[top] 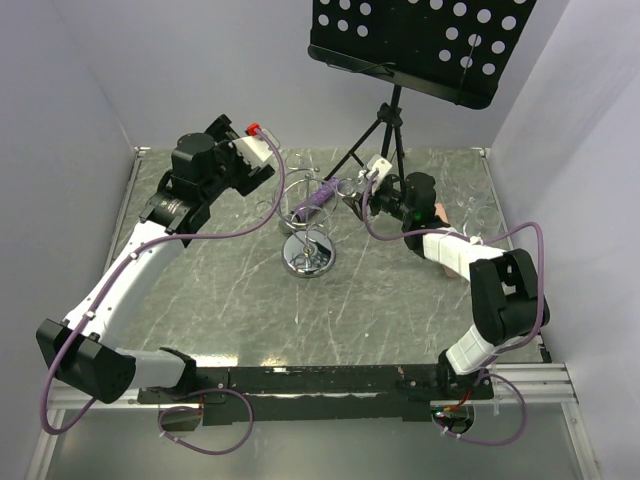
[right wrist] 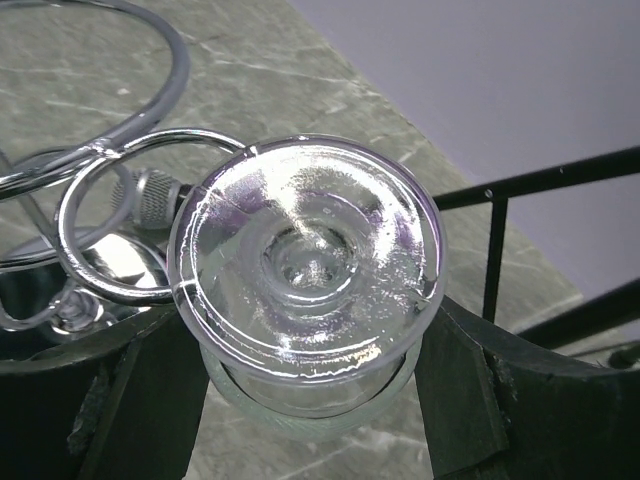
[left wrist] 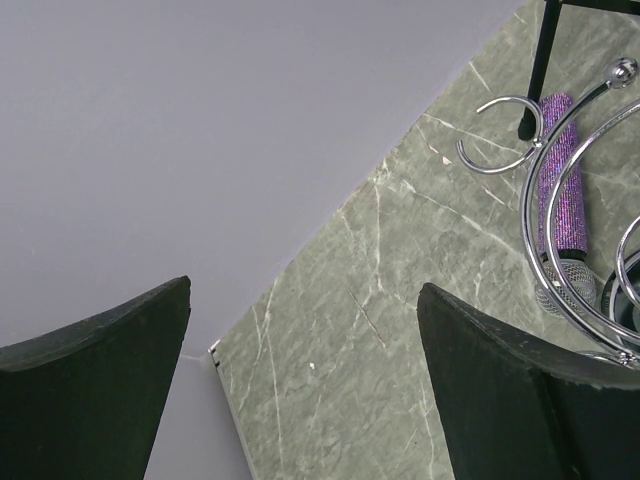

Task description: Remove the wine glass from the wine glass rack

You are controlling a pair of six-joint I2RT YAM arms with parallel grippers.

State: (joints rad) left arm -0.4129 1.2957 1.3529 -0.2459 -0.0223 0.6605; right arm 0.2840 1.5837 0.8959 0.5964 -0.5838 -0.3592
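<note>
1. Gripping the wine glass [right wrist: 310,265] at frame centre, the right gripper [right wrist: 305,400] clamps its bowl; the foot's left edge sits just beside a wine glass rack [top: 308,258] loop.
2. The left gripper [left wrist: 300,385] gapes empty over bare table [left wrist: 330,330], lower frame.

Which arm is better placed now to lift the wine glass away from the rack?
The right. The right hand has a finger on each side of the wine glass, next to the loops of the rack. The left hand is open and empty, with the rack only at its view's edge.
</note>
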